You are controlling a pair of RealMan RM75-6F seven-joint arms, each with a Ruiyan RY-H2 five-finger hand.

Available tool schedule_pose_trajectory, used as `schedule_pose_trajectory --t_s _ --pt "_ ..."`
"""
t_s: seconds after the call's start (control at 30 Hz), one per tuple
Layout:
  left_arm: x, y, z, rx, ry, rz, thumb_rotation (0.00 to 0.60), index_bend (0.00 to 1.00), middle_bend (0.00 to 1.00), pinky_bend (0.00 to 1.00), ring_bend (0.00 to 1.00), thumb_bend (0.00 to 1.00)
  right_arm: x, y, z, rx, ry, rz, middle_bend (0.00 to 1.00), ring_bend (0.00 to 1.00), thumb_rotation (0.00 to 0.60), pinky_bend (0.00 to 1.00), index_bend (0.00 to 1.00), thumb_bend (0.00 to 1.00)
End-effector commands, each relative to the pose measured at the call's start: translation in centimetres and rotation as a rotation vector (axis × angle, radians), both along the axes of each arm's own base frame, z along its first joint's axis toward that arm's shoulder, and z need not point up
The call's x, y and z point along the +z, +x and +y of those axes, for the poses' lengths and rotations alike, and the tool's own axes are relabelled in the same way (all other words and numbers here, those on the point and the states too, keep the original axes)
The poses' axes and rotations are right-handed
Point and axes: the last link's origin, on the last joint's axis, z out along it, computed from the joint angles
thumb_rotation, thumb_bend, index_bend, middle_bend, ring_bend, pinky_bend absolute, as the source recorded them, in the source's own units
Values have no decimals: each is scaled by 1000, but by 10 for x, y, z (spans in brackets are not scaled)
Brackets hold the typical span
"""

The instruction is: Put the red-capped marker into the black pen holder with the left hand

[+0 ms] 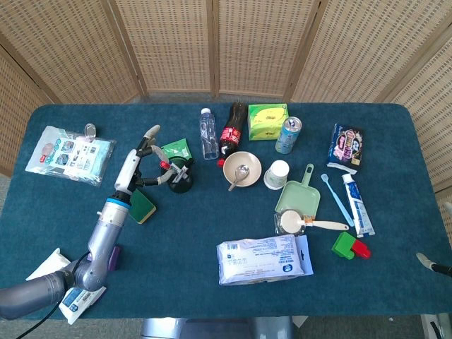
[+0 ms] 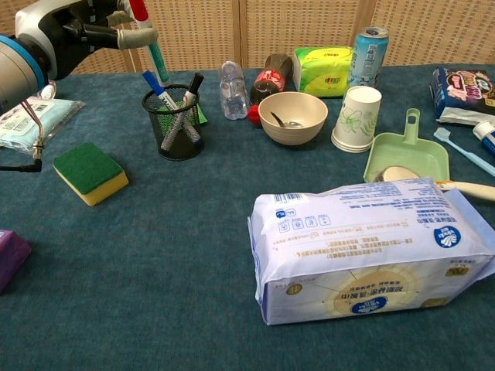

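My left hand (image 1: 138, 161) (image 2: 68, 31) pinches the red-capped marker (image 2: 152, 48) near its top. The marker hangs nearly upright, red cap (image 1: 163, 166) uppermost, its teal lower end just above the back left rim of the black mesh pen holder (image 2: 176, 124) (image 1: 180, 178). The holder stands on the blue cloth with a blue-capped and a black-capped marker leaning inside. My hand is to the left of the holder and higher than it. Only a fingertip of my right hand (image 1: 426, 262) shows at the table's right edge.
A green-and-yellow sponge (image 2: 90, 171) lies left of the holder. Behind the holder lies a green packet (image 1: 175, 149), and to its right are a clear bottle (image 2: 231, 89), a cola bottle (image 1: 231, 131) and a bowl with a spoon (image 2: 292, 117). A big tissue pack (image 2: 367, 246) lies at the front.
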Motion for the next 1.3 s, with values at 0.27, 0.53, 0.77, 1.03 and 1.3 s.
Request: schedule_pose_trajectory --t_s 0.27,0.53,0.77,1.03,1.3 --pt "-19 -5 9 34 -29 -31 600 623 0 56 0 349 -1 -1 -1 -3 -2 1 0 0 600 0 0 0" --pt "-26 -3 8 21 -12 -32 600 479 0 44 0 356 -1 -3 -2 -8 0 0 0 0 600 0 0 0" --pt "-24 -5 7 16 -8 -28 600 301 0 45 0 356 0 -2 0 -4 -3 -10 0 0 600 0 0 0" --pt "-5 2 -3 -66 85 -8 600 238 0 35 0 357 1 -2 -1 -3 -3 -12 0 0 600 0 0 0" --pt "57 -24 -42 -212 237 341 600 226 0 20 0 358 3 0 1 6 -9 -18 0 0 600 0 0 0"
